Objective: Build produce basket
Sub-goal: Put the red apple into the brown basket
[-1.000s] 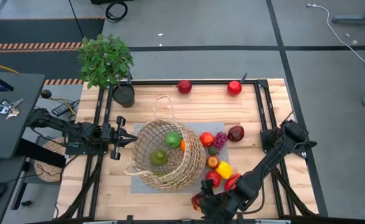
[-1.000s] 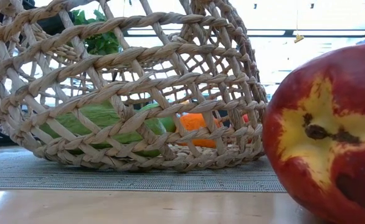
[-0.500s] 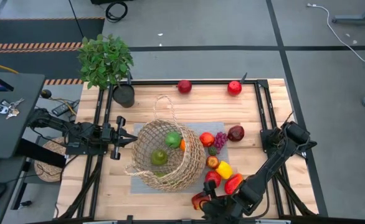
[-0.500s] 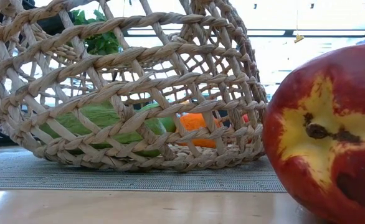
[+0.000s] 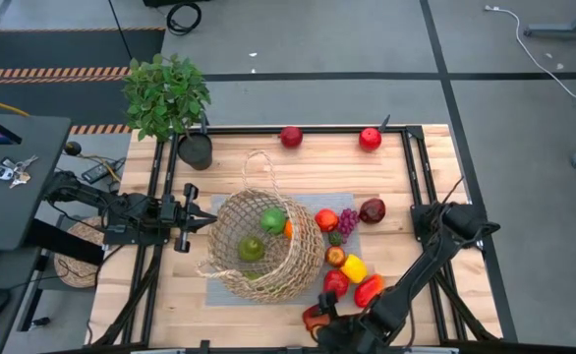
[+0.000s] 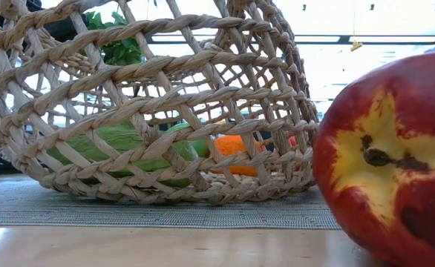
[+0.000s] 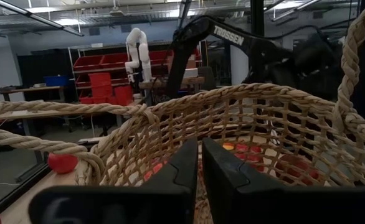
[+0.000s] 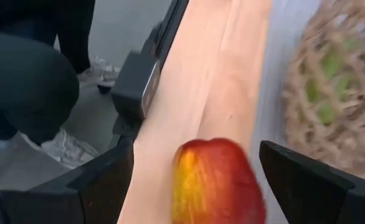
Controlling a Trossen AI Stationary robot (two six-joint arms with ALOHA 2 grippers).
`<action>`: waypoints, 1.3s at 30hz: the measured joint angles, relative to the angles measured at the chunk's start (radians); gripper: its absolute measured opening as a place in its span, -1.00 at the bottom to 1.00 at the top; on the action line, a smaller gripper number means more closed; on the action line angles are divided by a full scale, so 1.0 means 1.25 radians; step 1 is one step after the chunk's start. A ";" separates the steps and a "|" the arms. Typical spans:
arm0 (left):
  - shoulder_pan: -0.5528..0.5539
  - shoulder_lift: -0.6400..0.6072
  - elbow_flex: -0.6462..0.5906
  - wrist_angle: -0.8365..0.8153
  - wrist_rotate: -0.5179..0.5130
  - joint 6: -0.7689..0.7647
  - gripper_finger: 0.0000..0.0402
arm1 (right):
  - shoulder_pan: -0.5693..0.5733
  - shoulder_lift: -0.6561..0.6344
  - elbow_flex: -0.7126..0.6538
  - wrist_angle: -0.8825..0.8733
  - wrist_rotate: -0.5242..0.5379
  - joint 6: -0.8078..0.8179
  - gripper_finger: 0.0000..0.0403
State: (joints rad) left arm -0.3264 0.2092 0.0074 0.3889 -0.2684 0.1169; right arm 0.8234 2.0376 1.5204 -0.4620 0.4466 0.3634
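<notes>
The tan wicker basket [image 5: 263,246] stands on a grey mat [image 5: 205,271] at mid table, with two green pieces [image 5: 272,220] and an orange one inside. Several more pieces and purple grapes [image 5: 348,221] lie to its right. A red-and-yellow fruit [image 8: 213,180] rests on the wood near the front edge and fills the right of the low view [image 6: 388,163]. My right gripper [image 5: 319,323] is open, one finger on either side of this fruit and apart from it. My left gripper [image 7: 199,165] is shut at the basket's left rim [image 7: 64,149]; whether it touches the rim I cannot tell.
Two red apples [image 5: 290,136] [image 5: 370,138] lie at the far edge. A potted plant [image 5: 167,98] stands at the far left corner. A person's dark-clad legs [image 8: 27,74] show beyond the table's near edge. Bare wood lies left of the basket.
My right arm has drawn a little toward the table's near edge, uncovering a red-orange piece to the basket's right. The red-and-yellow fruit and the basket have stayed where they were.
</notes>
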 joint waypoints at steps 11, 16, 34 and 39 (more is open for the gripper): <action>0.000 0.000 0.000 0.001 0.000 0.000 -0.86 | -0.009 0.050 0.001 -0.001 0.041 -0.015 0.74; 0.000 0.000 0.000 0.001 0.000 0.000 -0.85 | -0.034 0.059 -0.001 -0.020 0.001 0.009 0.74; 0.000 0.000 0.000 0.001 0.000 0.000 -0.83 | -0.089 0.057 -0.070 -0.023 -0.107 0.079 0.73; 0.000 0.000 0.000 0.001 0.000 0.000 -0.83 | -0.090 0.057 -0.070 -0.026 -0.106 0.087 0.73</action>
State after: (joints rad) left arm -0.3267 0.2092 0.0074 0.3901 -0.2687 0.1169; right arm 0.7114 2.1094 1.4326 -0.4951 0.3135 0.4725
